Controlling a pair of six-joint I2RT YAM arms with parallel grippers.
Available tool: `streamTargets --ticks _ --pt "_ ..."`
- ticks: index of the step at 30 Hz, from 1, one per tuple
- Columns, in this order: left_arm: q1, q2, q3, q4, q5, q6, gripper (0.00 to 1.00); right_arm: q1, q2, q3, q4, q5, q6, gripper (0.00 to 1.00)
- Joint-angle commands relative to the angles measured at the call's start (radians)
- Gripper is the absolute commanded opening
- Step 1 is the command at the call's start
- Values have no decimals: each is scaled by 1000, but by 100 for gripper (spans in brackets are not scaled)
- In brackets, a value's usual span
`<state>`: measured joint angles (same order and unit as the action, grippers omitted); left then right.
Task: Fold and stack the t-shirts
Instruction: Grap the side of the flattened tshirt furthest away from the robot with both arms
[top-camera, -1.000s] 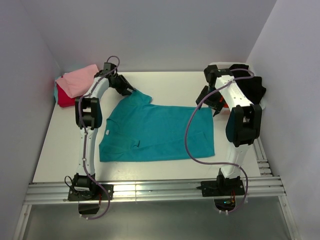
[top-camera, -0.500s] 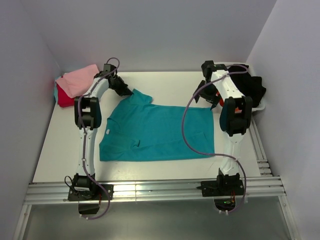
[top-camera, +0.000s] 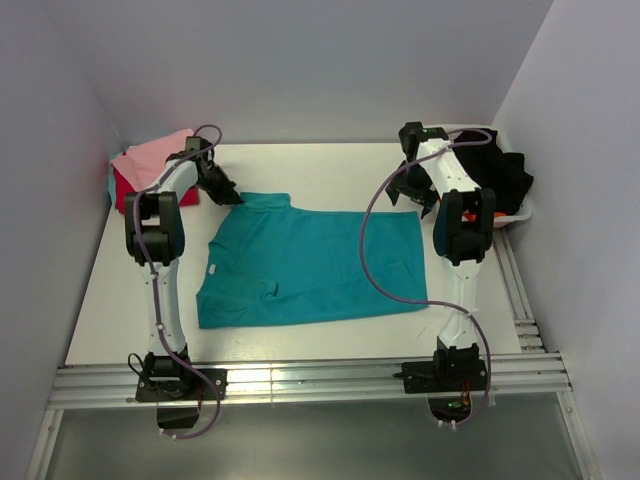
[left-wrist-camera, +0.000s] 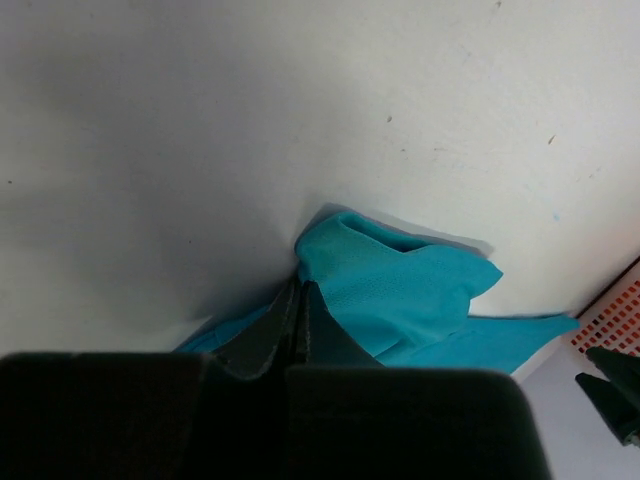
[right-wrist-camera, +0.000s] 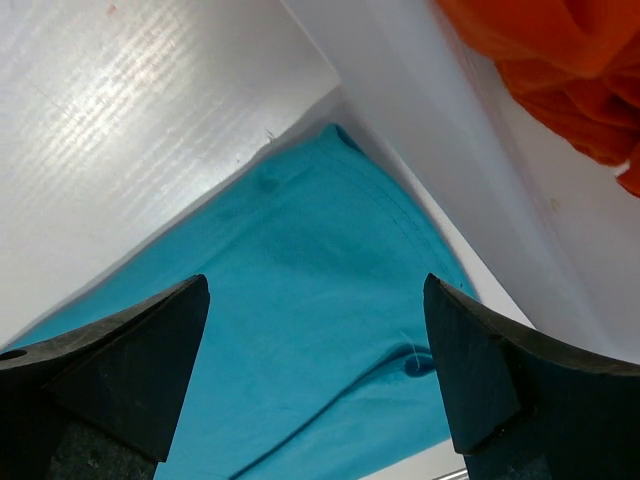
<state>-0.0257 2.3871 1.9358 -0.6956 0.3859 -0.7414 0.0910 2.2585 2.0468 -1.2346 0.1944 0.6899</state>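
Observation:
A teal t-shirt (top-camera: 310, 260) lies spread flat mid-table. My left gripper (top-camera: 232, 197) is shut on its far left sleeve corner; in the left wrist view the fingertips (left-wrist-camera: 300, 285) pinch the teal cloth (left-wrist-camera: 400, 290) just above the table. My right gripper (top-camera: 415, 195) is open and empty above the shirt's far right corner. The right wrist view shows the gripper (right-wrist-camera: 315, 290) with its jaws wide over teal cloth (right-wrist-camera: 300, 300). Folded pink (top-camera: 155, 160) and red (top-camera: 130, 195) shirts are stacked at the far left. A black shirt (top-camera: 505, 175) lies in the basket, and an orange shirt (right-wrist-camera: 560, 60) shows there too.
The white basket (top-camera: 520, 215) stands at the far right against the wall; its wall (right-wrist-camera: 430, 130) is close beside my right gripper. Grey walls enclose the table on the left, back and right. A metal rail (top-camera: 300, 380) runs along the near edge.
My left gripper has pulled the sleeve corner to the left, flattening the shirt's far edge. My right arm has come lower over the shirt's far right corner.

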Motion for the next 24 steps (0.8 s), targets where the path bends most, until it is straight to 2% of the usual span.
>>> streamTargets --ticks 1,8,10,16,24 --pt "13 -20 -46 -61 -105 82 0 -10 47 67 -14 53 7 95" --pt "23 -9 -18 -87 -79 106 0 -11 174 254 -54 51 20 91" --pt "23 -9 -14 -84 -70 108 0 -16 196 263 -58 56 28 88" --pt "23 18 38 -120 -61 125 0 -27 185 176 -23 63 49 82" --pt "61 14 5 -101 -39 134 0 -25 170 90 7 92 62 76"
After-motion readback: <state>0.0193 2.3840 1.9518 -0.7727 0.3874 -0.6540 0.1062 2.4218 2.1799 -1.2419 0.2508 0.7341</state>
